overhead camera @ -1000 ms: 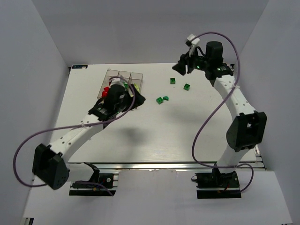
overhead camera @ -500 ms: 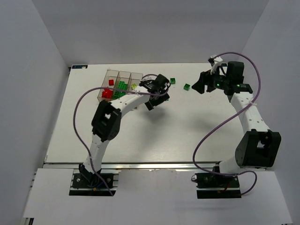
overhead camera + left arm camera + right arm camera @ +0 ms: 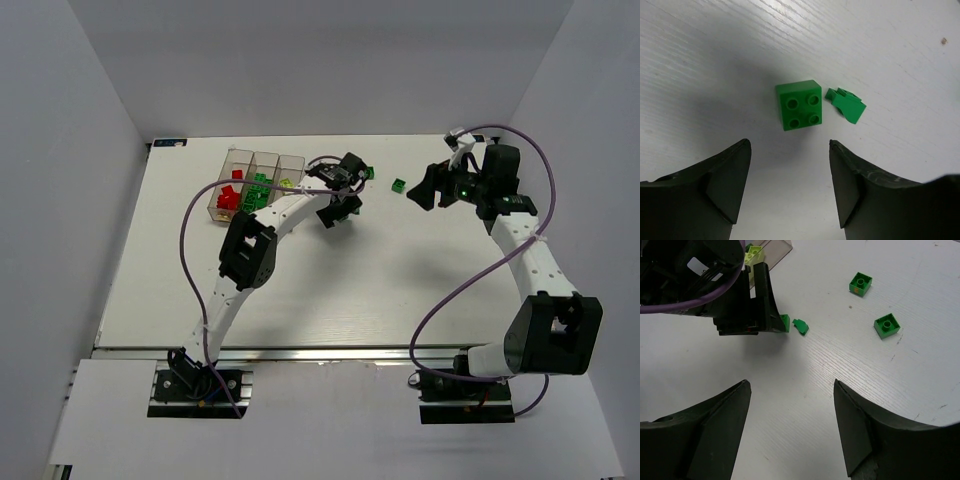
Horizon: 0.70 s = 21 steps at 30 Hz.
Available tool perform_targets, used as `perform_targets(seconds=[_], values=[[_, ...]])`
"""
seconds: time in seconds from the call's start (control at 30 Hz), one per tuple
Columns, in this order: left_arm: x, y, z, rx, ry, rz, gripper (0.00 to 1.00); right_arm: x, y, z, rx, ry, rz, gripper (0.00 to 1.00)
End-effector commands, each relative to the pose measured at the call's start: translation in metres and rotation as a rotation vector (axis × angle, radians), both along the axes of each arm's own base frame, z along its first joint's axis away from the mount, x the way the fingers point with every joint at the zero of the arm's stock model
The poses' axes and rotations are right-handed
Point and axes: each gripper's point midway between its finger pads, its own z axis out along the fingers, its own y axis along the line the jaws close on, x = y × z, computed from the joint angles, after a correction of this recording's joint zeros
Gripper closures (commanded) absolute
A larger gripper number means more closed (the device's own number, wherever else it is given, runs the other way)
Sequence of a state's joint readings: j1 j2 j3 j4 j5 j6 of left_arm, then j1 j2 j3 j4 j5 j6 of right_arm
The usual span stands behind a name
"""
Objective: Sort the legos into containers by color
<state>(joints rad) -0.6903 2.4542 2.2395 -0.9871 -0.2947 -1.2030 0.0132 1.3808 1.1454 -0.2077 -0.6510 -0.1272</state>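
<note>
While my left jaws hang wide open and empty over the square green brick point(image 3: 799, 105), I should centre on it and avoid the green fragment point(image 3: 846, 105) just beside it. My right jaws, also open and empty, see two more green bricks point(image 3: 887, 325) my left wrist misses; containers point(image 3: 266, 154) sit far left.

Top view: square green brick point(image 3: 800, 106) and sloped green piece point(image 3: 846, 104) hidden under left gripper point(image 3: 338, 210); bricks point(image 3: 258, 185) inside containers point(image 3: 293, 158) too small to count. Right wrist view: square green brick mostly behind left gripper, containers cut by top edge. Wrist views: finger bases of left gripper and right gripper point(image 3: 790, 385) cropped at bottom.
</note>
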Motion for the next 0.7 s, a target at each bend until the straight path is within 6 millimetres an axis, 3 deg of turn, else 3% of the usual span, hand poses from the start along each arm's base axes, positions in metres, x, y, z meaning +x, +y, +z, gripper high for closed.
perform_targets(seconds=[0.0, 0.47, 0.67], values=[[0.005, 0.005, 0.008, 0.003, -0.011, 0.003, 0.27, -0.001, 0.002, 0.014, 0.023, -0.056, 0.006, 0.28], [0.021, -0.010, 0.004, -0.061, -0.057, -0.009, 0.32, -0.007, 0.004, 0.004, 0.029, -0.027, 0.016, 0.28], [0.024, -0.002, -0.008, -0.050, -0.038, 0.005, 0.36, -0.008, 0.005, 0.003, 0.035, -0.017, 0.018, 0.28]])
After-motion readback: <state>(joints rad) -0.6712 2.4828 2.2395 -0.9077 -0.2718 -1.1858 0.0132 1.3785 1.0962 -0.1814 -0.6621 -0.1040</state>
